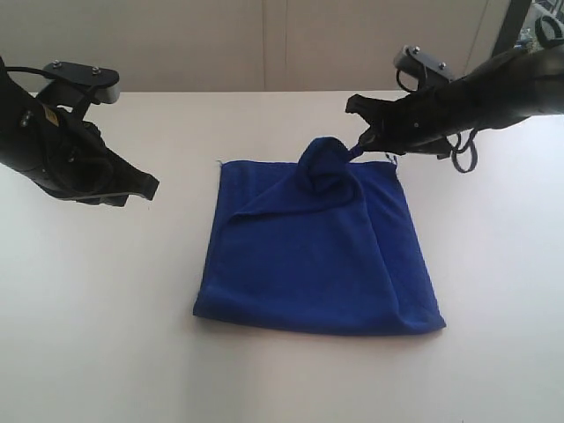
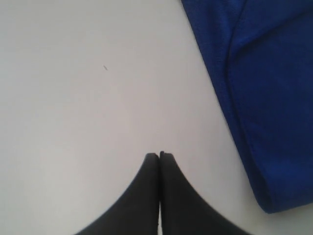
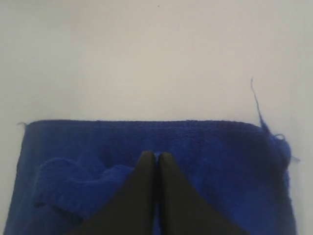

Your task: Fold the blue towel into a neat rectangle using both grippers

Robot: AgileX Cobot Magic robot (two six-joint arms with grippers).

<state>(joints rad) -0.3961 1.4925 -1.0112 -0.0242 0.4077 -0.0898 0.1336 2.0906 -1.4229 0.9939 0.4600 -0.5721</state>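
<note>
A bunched edge of the blue towel (image 1: pixel 317 256) is pinched by the right gripper (image 1: pixel 359 146); the left gripper (image 2: pixel 160 155) is closed, empty.

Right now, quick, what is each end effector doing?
Left end effector: closed, holding nothing.
Right end effector: closed on a raised fold of the deep blue terry towel.

Seemingly a lab or test room: plain white table (image 1: pixel 88 335) against bare pale wall panels (image 1: pixel 264 44).

Bright, even light washes out the white table (image 1: pixel 493 352); a thin soft shadow edges the blue towel (image 1: pixel 317 256) toward 6 o'clock. The 2 wrist views look soft, slightly hazy.
</note>
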